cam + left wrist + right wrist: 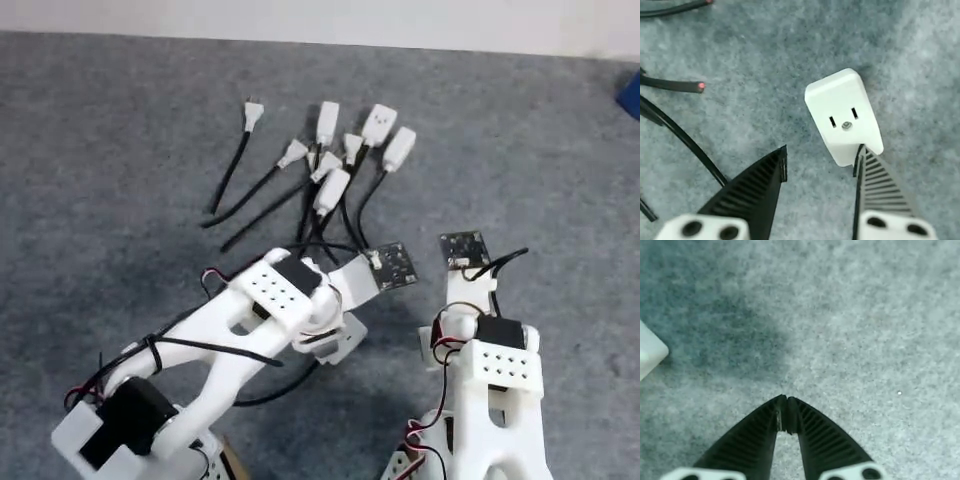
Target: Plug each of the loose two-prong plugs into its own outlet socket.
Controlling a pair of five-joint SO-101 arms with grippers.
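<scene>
Several white plugs [332,190] on black cables [235,165] lie fanned out at the far middle of the grey carpet. A white outlet block [842,112] with two slots and a centre screw lies on the carpet. My left gripper [822,152] hangs open just over it, one fingertip [867,165] touching its near end and the other fingertip [775,165] standing apart. My right gripper [787,407] is shut on nothing above bare carpet. In the high view the left arm [270,290] reaches toward the middle, and the right arm [495,365] stands beside it.
Cut black cable ends [701,86] with reddish tips and a long black cable [685,145] lie near the left gripper. A white corner [647,357] shows at the edge of the right wrist view. Open carpet [540,150] lies to the right of the plugs.
</scene>
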